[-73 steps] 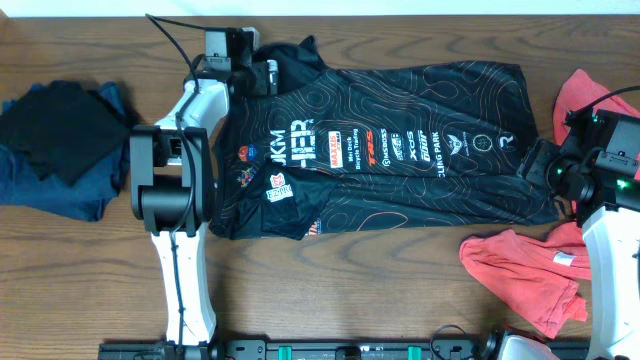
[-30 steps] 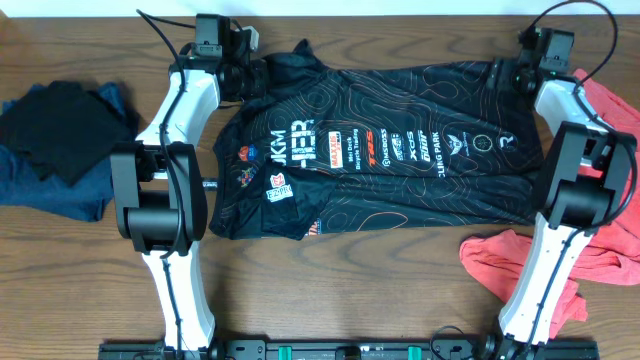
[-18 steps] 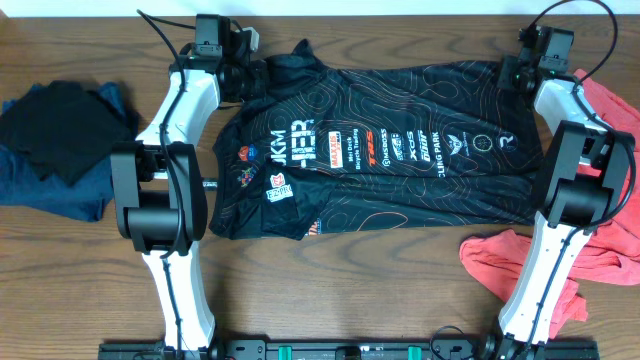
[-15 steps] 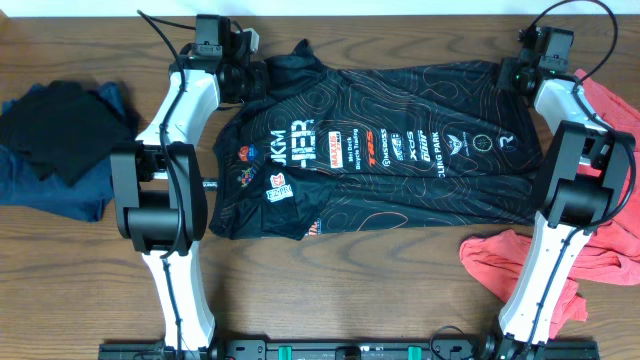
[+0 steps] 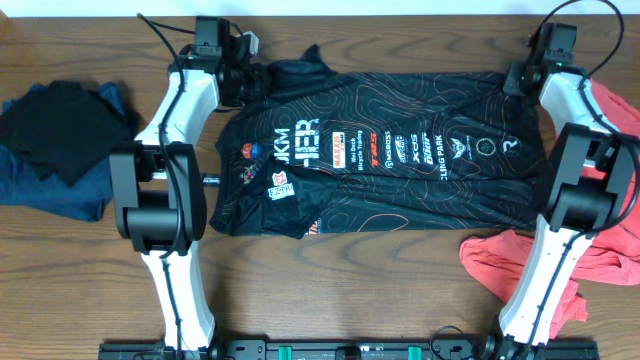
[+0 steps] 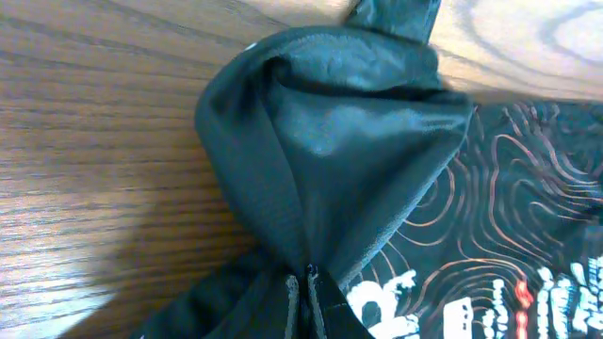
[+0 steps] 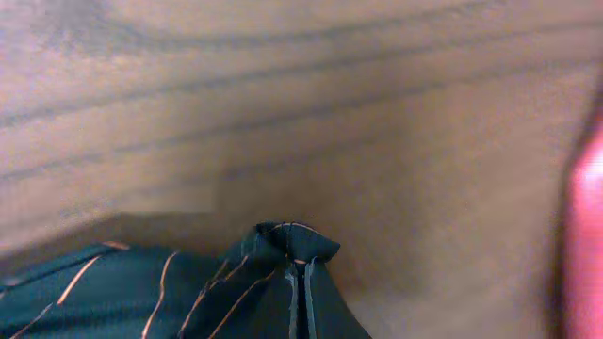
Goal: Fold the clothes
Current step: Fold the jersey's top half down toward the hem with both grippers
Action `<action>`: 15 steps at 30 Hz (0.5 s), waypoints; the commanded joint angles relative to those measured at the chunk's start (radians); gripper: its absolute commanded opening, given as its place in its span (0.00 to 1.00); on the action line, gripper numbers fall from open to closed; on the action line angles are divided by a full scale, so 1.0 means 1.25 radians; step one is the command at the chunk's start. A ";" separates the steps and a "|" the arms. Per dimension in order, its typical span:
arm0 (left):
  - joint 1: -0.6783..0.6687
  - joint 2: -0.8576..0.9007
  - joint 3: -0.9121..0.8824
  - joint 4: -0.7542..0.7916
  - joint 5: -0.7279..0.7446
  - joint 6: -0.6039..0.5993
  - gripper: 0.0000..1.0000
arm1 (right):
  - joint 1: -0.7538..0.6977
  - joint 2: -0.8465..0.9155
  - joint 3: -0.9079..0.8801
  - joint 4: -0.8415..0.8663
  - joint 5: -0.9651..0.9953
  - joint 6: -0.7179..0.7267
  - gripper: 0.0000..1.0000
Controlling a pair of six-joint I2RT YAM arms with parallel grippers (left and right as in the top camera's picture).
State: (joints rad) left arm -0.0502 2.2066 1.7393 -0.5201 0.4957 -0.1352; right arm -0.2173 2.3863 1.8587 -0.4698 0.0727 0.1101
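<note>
1. Two arms are on the black short-sleeved sports jersey with thin orange contour lines (image 5: 400,190), one at each top corner.
2. The jersey lies spread out in the middle of the brown wooden counter (image 5: 350,300), logos facing up. The sleeve end is on the left and the hem end on the right.
3. The left fingers (image 6: 296,306) are squeezed fully together on a bunch of plain black fabric at the jersey's top-left corner. In the left wrist view the cloth rises into a puffy fold right above the pinch, with the printed part running off to the right.
4. The right fingers (image 7: 294,303) are clamped just as tight on the top-right corner. The right wrist view shows a little peak of black cloth with orange lines caught between them, and bare wood behind it.
5. A crumpled coral-red shirt (image 5: 505,262) sits at the lower right, near the jersey's bottom-right corner and partly tucked under the right arm.
6. More red cloth (image 5: 612,108) shows at the right edge behind that arm. Can't tell if it's a separate piece.
7. Far left, well apart from the jersey, a folded black cloth (image 5: 60,125) lies on top of a rumpled navy blue garment (image 5: 45,192).
</note>
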 commanded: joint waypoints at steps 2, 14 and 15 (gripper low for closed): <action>0.022 -0.080 -0.003 -0.035 0.050 -0.007 0.06 | 0.009 -0.112 0.005 -0.074 0.041 0.013 0.01; 0.060 -0.197 -0.003 -0.358 0.049 0.022 0.06 | 0.005 -0.241 0.005 -0.490 0.071 0.012 0.01; 0.060 -0.197 -0.003 -0.381 0.049 0.030 0.06 | 0.005 -0.241 0.005 -0.521 0.077 0.012 0.01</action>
State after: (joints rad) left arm 0.0170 1.9656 1.7393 -0.9527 0.5518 -0.1257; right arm -0.2173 2.1044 1.8599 -1.0725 0.1284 0.1143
